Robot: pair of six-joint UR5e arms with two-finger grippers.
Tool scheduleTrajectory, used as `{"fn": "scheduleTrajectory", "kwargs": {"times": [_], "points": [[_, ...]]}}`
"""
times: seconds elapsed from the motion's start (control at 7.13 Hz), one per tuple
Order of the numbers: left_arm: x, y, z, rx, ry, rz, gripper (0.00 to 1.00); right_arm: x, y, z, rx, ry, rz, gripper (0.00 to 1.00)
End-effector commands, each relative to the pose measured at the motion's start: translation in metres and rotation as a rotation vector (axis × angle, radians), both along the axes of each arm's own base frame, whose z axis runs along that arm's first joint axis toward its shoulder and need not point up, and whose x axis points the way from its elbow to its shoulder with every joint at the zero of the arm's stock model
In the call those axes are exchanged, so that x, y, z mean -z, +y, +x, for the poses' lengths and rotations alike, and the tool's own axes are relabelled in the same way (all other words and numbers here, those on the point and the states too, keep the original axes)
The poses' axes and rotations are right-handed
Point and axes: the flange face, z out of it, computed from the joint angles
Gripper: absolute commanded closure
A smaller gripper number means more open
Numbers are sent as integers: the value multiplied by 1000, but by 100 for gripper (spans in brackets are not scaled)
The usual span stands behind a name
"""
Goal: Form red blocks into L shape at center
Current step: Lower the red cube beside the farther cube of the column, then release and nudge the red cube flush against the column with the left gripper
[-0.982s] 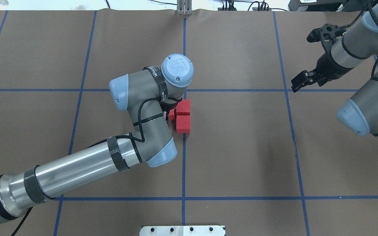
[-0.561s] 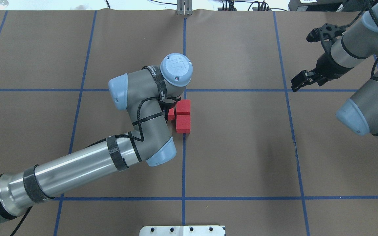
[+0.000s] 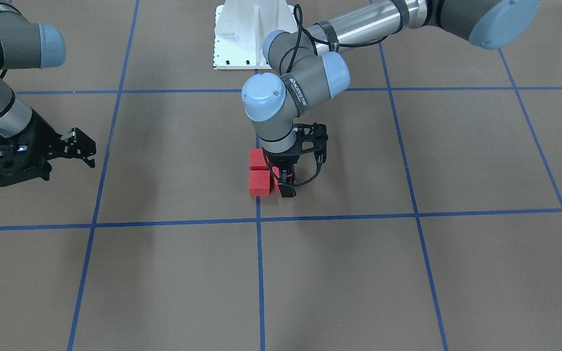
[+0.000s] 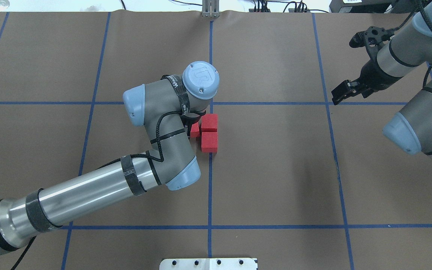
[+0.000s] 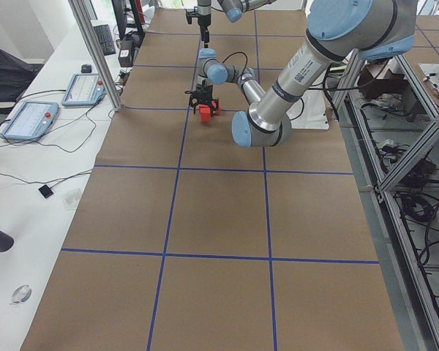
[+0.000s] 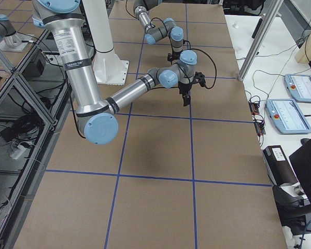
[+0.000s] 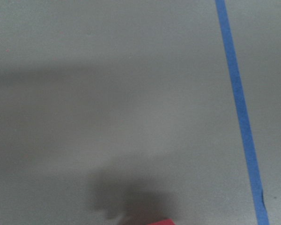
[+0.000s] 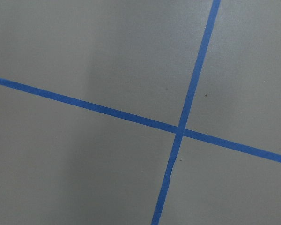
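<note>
Red blocks [image 4: 209, 141]: two lie end to end on the centre line [image 4: 210, 180], in the middle of the table, their faces meeting. The third block [image 3: 275, 185] is just left of that pair, beside the far block [image 4: 209, 122], which would make the foot of the L. The wrist hides most of it from above. I cannot tell whether it touches its neighbour or is fully down on the table.

Left claw [image 3: 283, 189]: pointing down, its fingers spread wide at the third block. From the front view I judge it to have let go. The left wrist view shows only a red sliver at its bottom edge.

Right claw [image 4: 341, 93]: well apart at the right edge of the table, fingers spread, holding nothing.

Assessment: the figure is nearly formed; withdrawal remains.

Hazards:
- If the block was let go before it was seated, it may lie askew and spoil the corner.
- If a gap remains beside the far block, the L will read as loose; pressing sideways to close it could push the pair off the centre line.
- The spread fingers work right beside the pair and may knock the far block.
- The block may cling to a pad and lift with the claw.
- The cable [image 3: 310, 178] loops low by the claw and could drag a block as the arm leaves.
</note>
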Motion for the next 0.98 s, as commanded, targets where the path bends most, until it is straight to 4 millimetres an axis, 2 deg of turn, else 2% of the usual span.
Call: {"fn": "scheduleTrajectory", "kwargs": {"times": [0.0, 0.14, 0.42, 0.84], "points": [[-30, 12, -26, -20, -29, 23, 0, 1, -1, 0, -1, 0, 2, 1], [-30, 13, -26, -74, -43, 63, 11, 1, -1, -2, 1, 0, 2, 1], [-32, 20, -22, -91, -59, 57, 100, 2, -1, -2, 2, -2, 2, 1], [-24, 25, -16, -104, -48, 58, 100, 1, -1, -2, 2, -1, 1, 1]]}}
